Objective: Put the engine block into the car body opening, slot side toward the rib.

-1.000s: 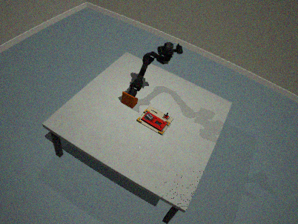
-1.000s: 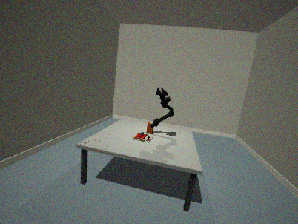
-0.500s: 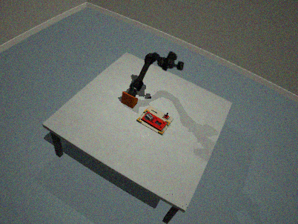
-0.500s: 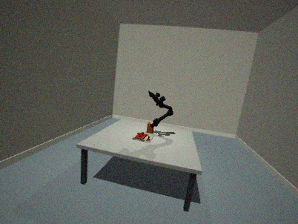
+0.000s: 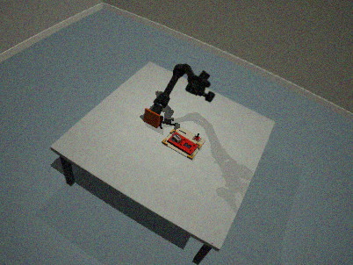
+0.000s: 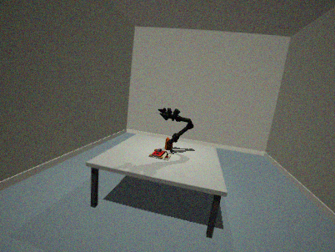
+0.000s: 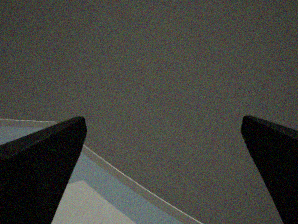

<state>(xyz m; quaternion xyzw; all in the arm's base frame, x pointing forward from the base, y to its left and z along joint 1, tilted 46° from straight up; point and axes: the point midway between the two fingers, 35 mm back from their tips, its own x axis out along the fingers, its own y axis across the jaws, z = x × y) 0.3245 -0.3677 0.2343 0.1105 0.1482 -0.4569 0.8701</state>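
The red car body (image 5: 181,143) (image 6: 157,153) lies on a pale board with yellow corners on the table. A grey block-like part (image 5: 176,138) stands up at one end of the car body. A flat dark patch (image 5: 188,145) shows farther along it. Which of these is the engine block or the opening, and the slot, rib and seating depth, are too small to tell. My gripper (image 5: 210,85) (image 6: 160,113) (image 7: 164,121) is open with nothing between its fingers. It is raised high above the table, well apart from the car body.
The pale board (image 5: 173,152) also bears a small red and black upright part (image 5: 197,137) near one corner. The orange arm base (image 5: 153,118) (image 6: 168,143) stands on the white table (image 5: 110,145) (image 6: 200,179) close to the board. The wrist view shows mostly wall.
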